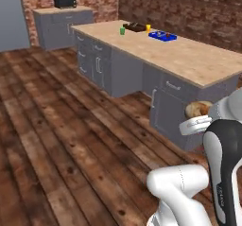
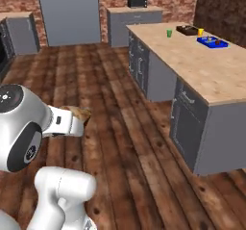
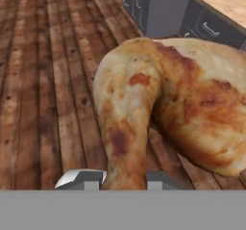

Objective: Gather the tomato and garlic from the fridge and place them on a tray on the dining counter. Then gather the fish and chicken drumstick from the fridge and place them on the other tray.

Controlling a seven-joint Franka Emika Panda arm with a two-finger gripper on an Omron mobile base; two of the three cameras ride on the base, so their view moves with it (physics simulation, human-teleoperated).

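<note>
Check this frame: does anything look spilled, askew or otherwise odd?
Nothing stands out. The claw is shut on the chicken drumstick, carried above the wooden floor. On the dining counter, the blue tray and the dark tray sit flat, with nothing visibly spilled.

We see the chicken drumstick [image 3: 168, 108] cut off at the 3 o'clock edge of the hand view, and its narrow end sinks behind the grey band at 6 o'clock; the finger tips [image 3: 89, 181] barely clear that band, so their contact with the meat is hidden; in the left base view the drumstick [image 1: 198, 108] is half covered by the arm; in the right base view only its tip [image 2: 81, 112] pokes out; on the counter [image 1: 189, 59], the blue tray [image 1: 162, 36] holds small items too tiny to name, and the dark tray [image 1: 134, 27] at 12 o'clock likewise.
</note>
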